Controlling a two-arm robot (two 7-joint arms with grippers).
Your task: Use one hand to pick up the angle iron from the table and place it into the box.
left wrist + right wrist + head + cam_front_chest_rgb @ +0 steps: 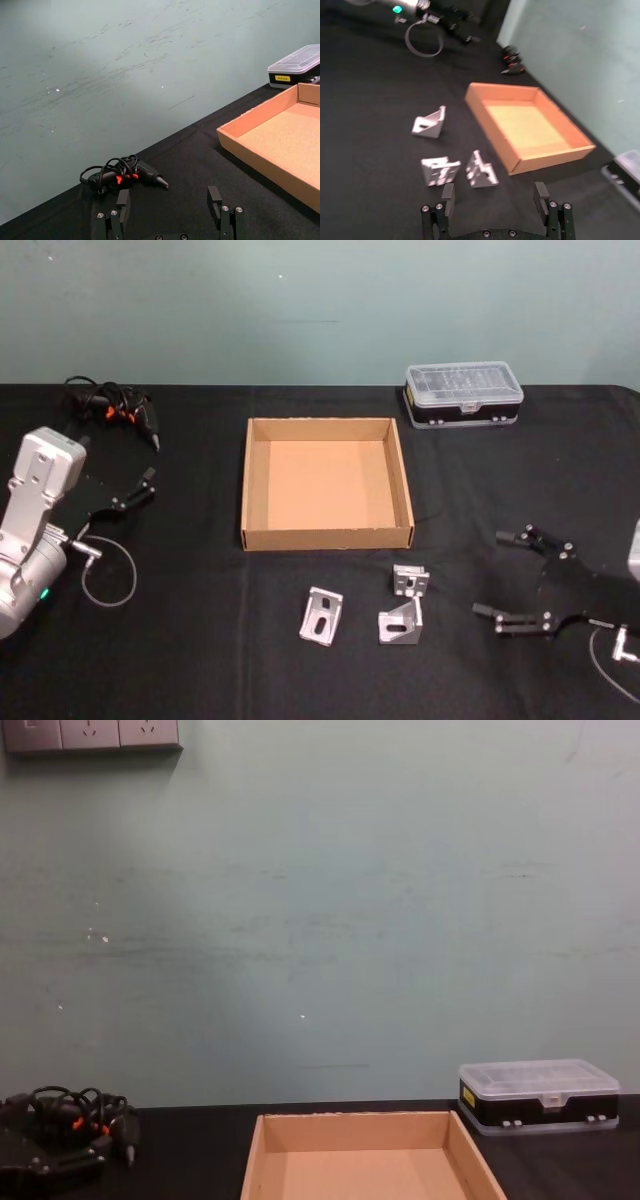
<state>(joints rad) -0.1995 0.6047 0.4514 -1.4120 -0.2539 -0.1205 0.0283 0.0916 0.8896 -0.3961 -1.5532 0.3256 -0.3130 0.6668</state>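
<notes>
Currently the right claw (490, 575) is standing wide open and empty, with the nearest angle iron (402, 621) lying on the surface (200, 640) to its left, in front of the box (325, 537); the left claw (135, 490), also open and empty, is sitting farther away.

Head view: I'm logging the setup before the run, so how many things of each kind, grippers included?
angle irons: 3
box: 1
clear-lidded plastic case: 1
cable tangle: 1
grippers: 2, left gripper and right gripper, both open
Total: 8
</notes>
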